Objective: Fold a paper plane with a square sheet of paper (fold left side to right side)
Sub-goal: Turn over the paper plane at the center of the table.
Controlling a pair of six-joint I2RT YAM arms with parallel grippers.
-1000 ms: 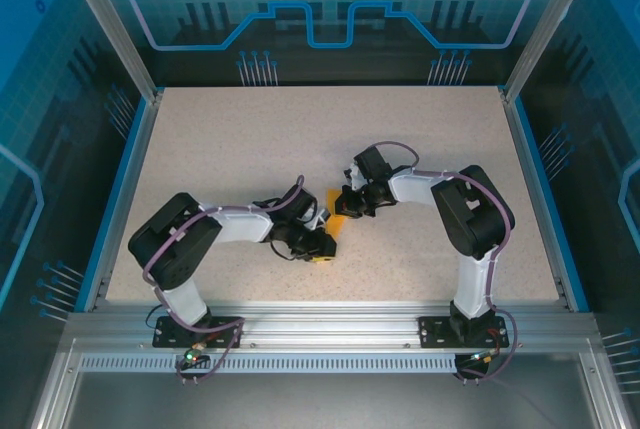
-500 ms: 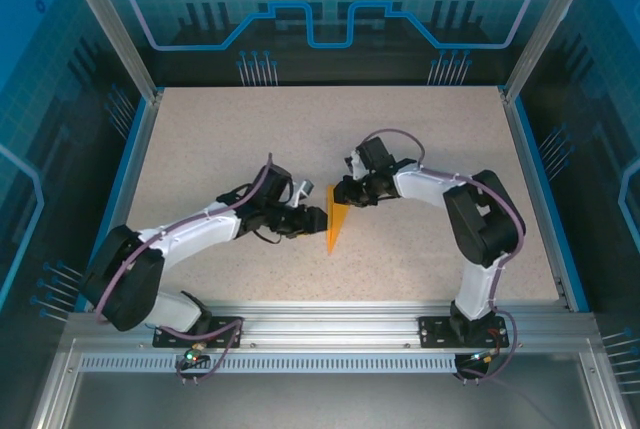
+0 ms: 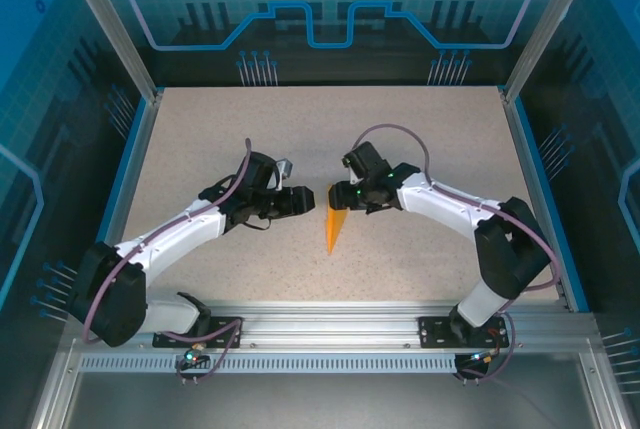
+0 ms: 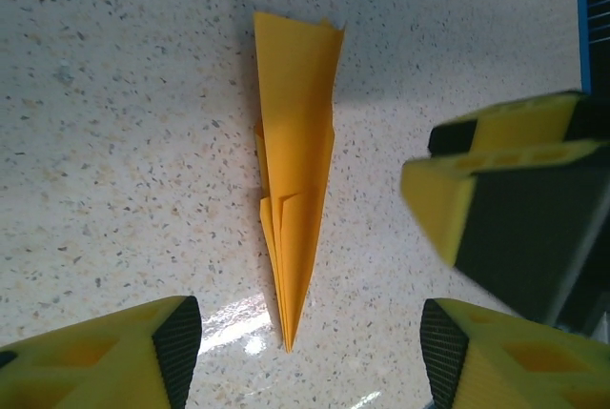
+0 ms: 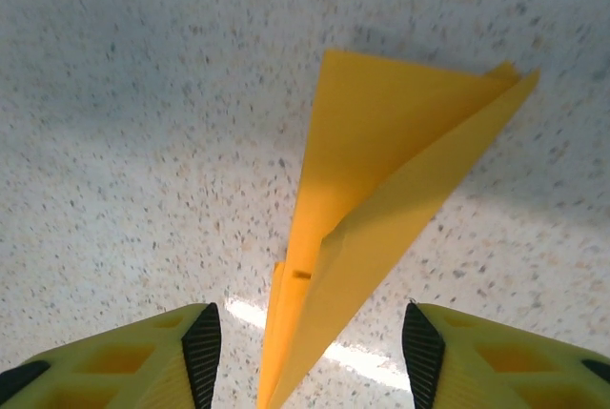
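The paper plane (image 3: 335,229) is a narrow bright orange dart lying free on the speckled table, its tip toward the near edge. In the left wrist view the paper plane (image 4: 297,190) points at my open left gripper (image 4: 310,352), whose pads stand wide on either side of the tip without touching it. My left gripper (image 3: 308,201) sits just left of the plane's wide end and my right gripper (image 3: 333,193) just above it. The right wrist view has the paper plane (image 5: 381,209) running between the spread pads of my open right gripper (image 5: 310,357).
The speckled tabletop (image 3: 420,139) is bordered by a blue rim (image 3: 130,179) and aluminium frame posts. One of the right gripper's yellow fingers (image 4: 515,209) shows at the right of the left wrist view, close to the plane.
Both grippers have opened and let go of the plane. The left arm swung away from the near side toward the left, and the plane now lies flat on the table.
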